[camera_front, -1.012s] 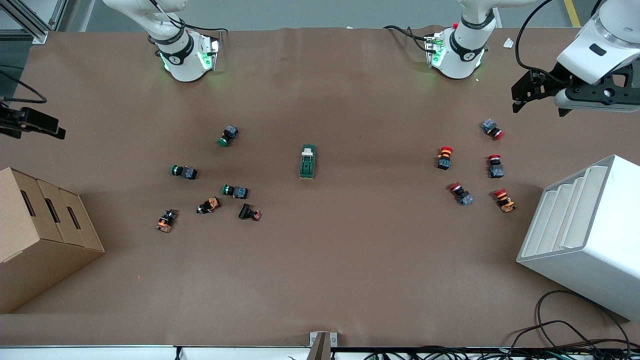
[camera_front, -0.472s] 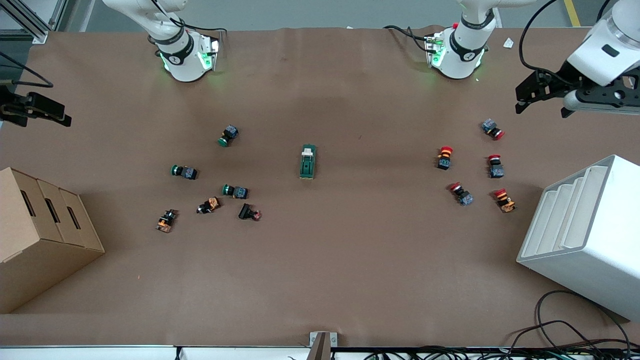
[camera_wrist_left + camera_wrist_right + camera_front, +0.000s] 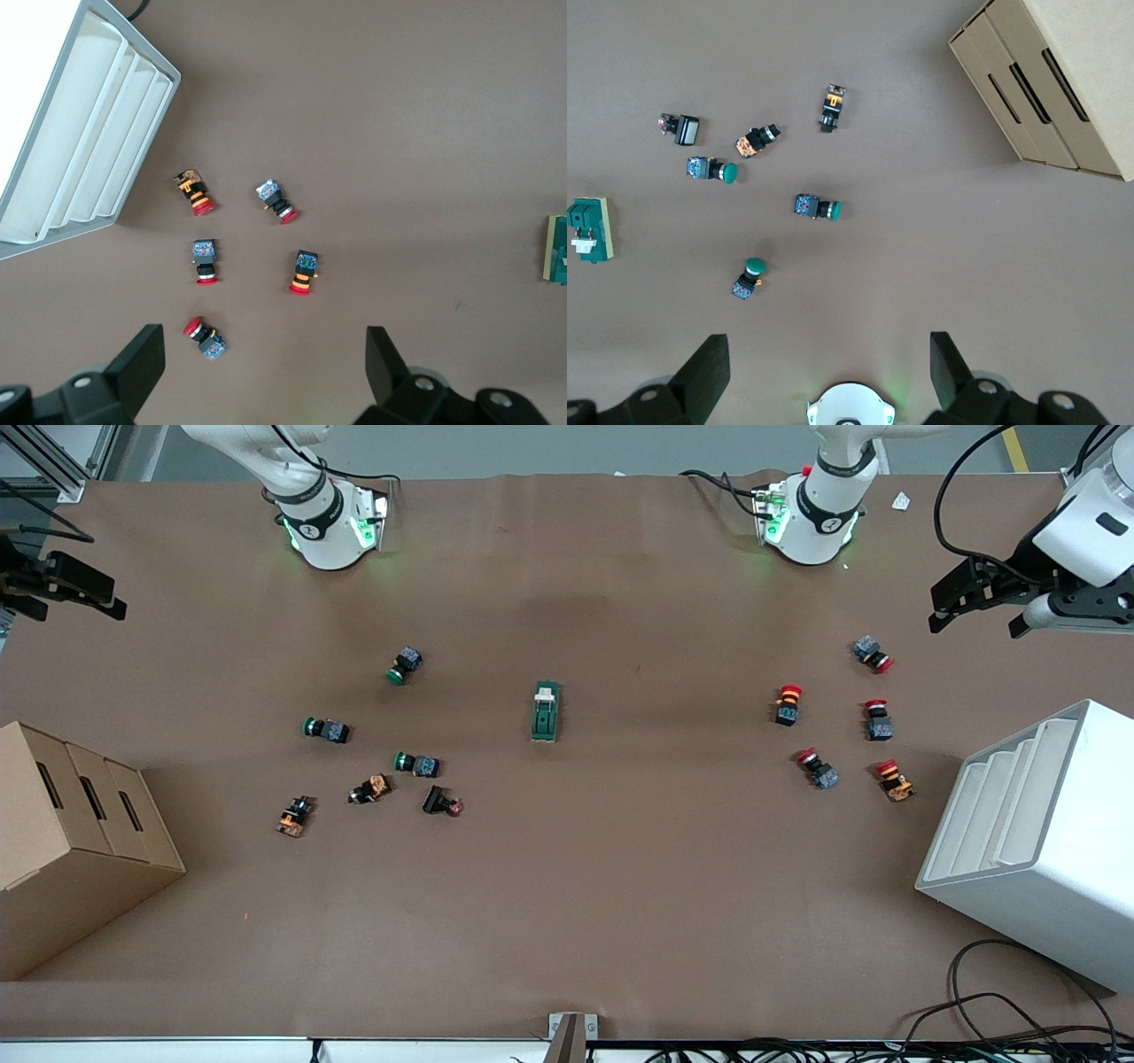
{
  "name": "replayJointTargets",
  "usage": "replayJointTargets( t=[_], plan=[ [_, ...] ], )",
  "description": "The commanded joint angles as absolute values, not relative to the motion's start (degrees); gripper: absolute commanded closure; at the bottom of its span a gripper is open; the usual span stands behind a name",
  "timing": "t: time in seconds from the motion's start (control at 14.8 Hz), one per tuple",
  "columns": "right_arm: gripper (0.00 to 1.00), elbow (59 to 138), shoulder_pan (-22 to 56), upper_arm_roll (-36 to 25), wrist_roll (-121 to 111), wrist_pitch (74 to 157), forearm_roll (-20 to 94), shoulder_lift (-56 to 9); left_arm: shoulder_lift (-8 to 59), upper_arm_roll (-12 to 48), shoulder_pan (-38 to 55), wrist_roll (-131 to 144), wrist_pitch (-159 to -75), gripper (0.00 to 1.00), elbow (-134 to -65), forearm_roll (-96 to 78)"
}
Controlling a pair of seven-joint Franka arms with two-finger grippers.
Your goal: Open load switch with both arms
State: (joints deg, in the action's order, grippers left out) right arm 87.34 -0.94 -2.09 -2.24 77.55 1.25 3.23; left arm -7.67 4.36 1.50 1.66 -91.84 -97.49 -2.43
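load switch [image 3: 546,711] flat mid-tabletop, untouched | left gripper [image 3: 961,593] over left arm's end, fingers spread | right gripper [image 3: 66,586] over right arm's end, fingers spread

The brown tabletop [image 3: 620,912] has the load switch [image 3: 546,711] lying in its middle. Green-capped push buttons [image 3: 404,664] and some dark ones sit toward the right arm's end beside a cardboard box [image 3: 62,841]. Red-capped push buttons [image 3: 788,703] lie toward the left arm's end, near a white rack [image 3: 1045,841].
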Motion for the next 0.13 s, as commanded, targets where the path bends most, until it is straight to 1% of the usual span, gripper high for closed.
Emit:
replayJointTargets(
  t=[0.0, 0.07],
  plan=[
    [0.00, 90.18, 0.26, -2.90, -1.23, 78.84, 1.49, 5.62, -6.50, 4.31, 1.49, 1.58, -90.18, 0.00, -95.01, -3.34],
    [0.00, 90.18, 0.26, -2.81, -1.23, 78.66, 1.49, 6.15, -6.50, 4.31, 1.58, 1.58, -90.18, 0.00, -95.10, -3.43]
  ],
)
